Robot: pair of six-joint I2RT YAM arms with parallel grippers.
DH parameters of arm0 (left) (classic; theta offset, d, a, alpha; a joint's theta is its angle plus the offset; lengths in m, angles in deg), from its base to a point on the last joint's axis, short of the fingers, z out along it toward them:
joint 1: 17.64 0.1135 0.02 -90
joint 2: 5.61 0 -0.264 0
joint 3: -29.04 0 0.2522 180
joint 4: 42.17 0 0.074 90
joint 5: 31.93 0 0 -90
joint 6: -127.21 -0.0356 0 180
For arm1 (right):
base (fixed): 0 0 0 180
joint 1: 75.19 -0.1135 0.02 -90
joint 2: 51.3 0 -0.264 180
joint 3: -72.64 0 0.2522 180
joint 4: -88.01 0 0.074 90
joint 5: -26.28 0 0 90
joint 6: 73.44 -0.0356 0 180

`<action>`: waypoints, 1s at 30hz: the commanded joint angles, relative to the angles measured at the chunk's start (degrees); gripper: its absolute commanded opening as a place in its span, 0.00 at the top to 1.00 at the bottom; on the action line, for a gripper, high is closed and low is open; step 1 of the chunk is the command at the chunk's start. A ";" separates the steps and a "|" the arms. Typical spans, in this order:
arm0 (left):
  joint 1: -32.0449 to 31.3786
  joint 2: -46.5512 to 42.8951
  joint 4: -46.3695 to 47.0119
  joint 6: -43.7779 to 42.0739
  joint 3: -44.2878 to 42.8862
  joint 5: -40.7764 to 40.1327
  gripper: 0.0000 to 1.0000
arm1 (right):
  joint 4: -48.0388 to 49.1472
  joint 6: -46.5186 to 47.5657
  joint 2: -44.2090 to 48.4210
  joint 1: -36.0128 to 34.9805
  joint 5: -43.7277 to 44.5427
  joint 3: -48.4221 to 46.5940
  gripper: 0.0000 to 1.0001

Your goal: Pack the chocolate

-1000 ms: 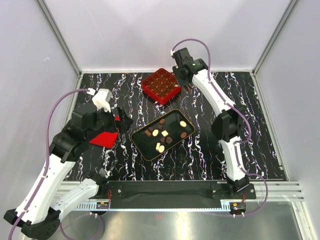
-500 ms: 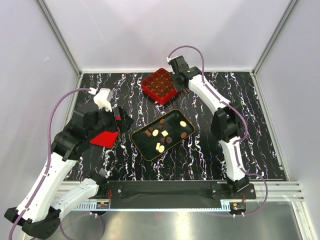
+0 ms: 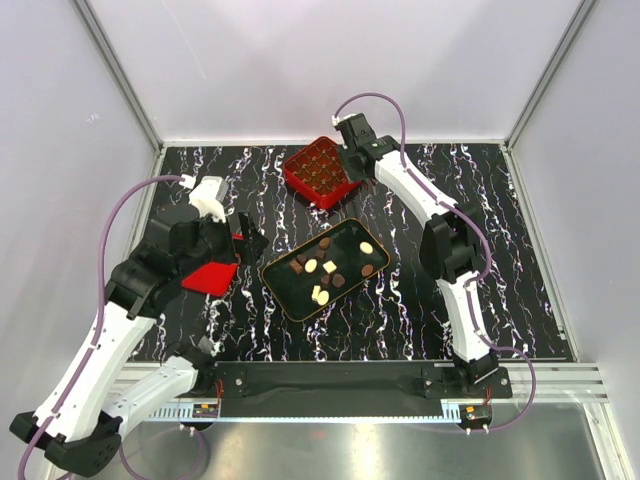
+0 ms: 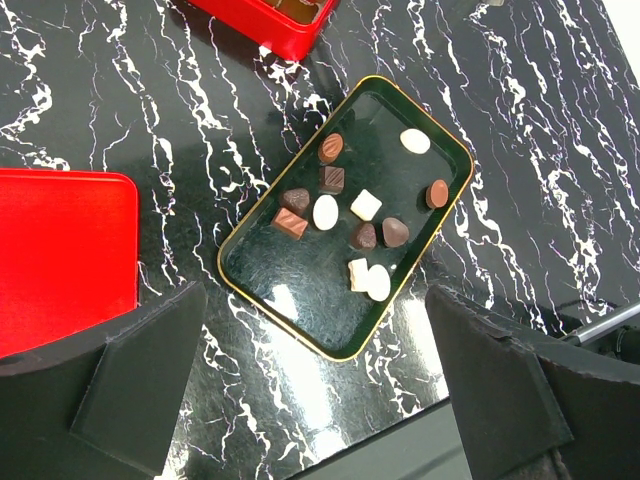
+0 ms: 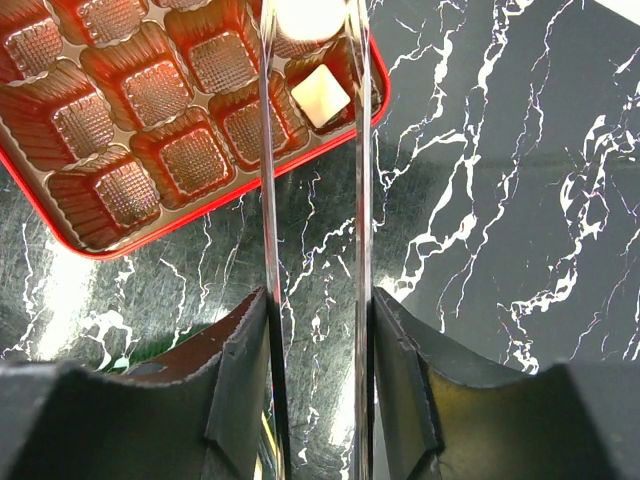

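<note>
Several dark brown and cream-white chocolates (image 4: 326, 211) lie loose in the black gold-rimmed tray (image 4: 300, 295), which sits mid-table (image 3: 290, 298). The red gridded box (image 3: 318, 172) stands behind it. In the right wrist view one cell of the red gridded box (image 5: 160, 95) holds a white square chocolate (image 5: 320, 97). My right gripper (image 5: 312, 40), at the box's right corner (image 3: 348, 165), has long metal blades opening around a round cream-white chocolate (image 5: 310, 15) above a cell. My left gripper (image 4: 320, 400) is open and empty, hovering left of the tray (image 3: 243, 245).
A flat red lid (image 3: 208, 277) lies on the marble table under my left arm and shows at the left of the left wrist view (image 4: 60, 250). White walls enclose the table on three sides.
My right gripper has moved down at the red box's right corner. The left arm has barely shifted.
</note>
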 commanded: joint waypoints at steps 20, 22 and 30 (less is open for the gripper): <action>0.24 -4.17 0.69 -0.31 -0.44 -0.88 0.01 | -5.97 -6.07 29.51 -6.06 -7.74 26.06 0.49; 0.24 -4.79 0.52 0.04 0.44 -0.62 0.01 | -6.32 -8.53 34.61 -9.04 -9.58 33.77 0.49; 0.24 -7.08 -0.36 1.45 1.58 -0.53 0.01 | -3.17 -14.16 45.95 -14.42 -14.51 47.70 0.48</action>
